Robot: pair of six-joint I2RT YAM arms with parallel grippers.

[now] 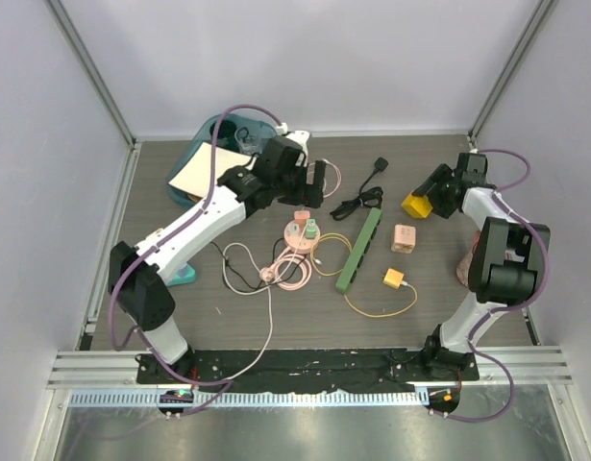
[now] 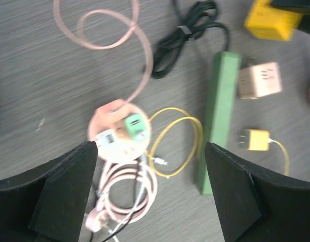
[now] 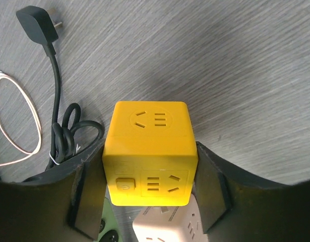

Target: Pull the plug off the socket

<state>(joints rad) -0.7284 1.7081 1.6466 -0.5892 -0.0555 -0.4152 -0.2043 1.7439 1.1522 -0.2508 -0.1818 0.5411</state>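
Note:
The socket is a yellow cube [image 3: 150, 151] [image 1: 416, 205], and my right gripper [image 3: 150, 174] [image 1: 431, 197] is opening around it, one pad on each side, just above the table. The black plug [image 3: 38, 22] [image 1: 379, 165] lies loose on the table beyond it, apart from the cube. Its black cable [image 3: 64, 136] [image 2: 185, 35] is bundled beside it. My left gripper [image 2: 150, 166] [image 1: 309, 182] hangs wide open above the table's middle with nothing between its fingers [image 2: 69, 176]. Below it sit a round pink socket [image 2: 119, 131] and a coiled pink cable [image 2: 127, 191].
A green power strip [image 1: 360, 248] lies diagonally in the middle. A beige cube socket [image 1: 404, 237] and a small yellow plug [image 1: 392, 279] with a yellow cable sit to its right. A teal bin [image 1: 228, 130] and a cardboard sheet [image 1: 199, 173] stand at the back left.

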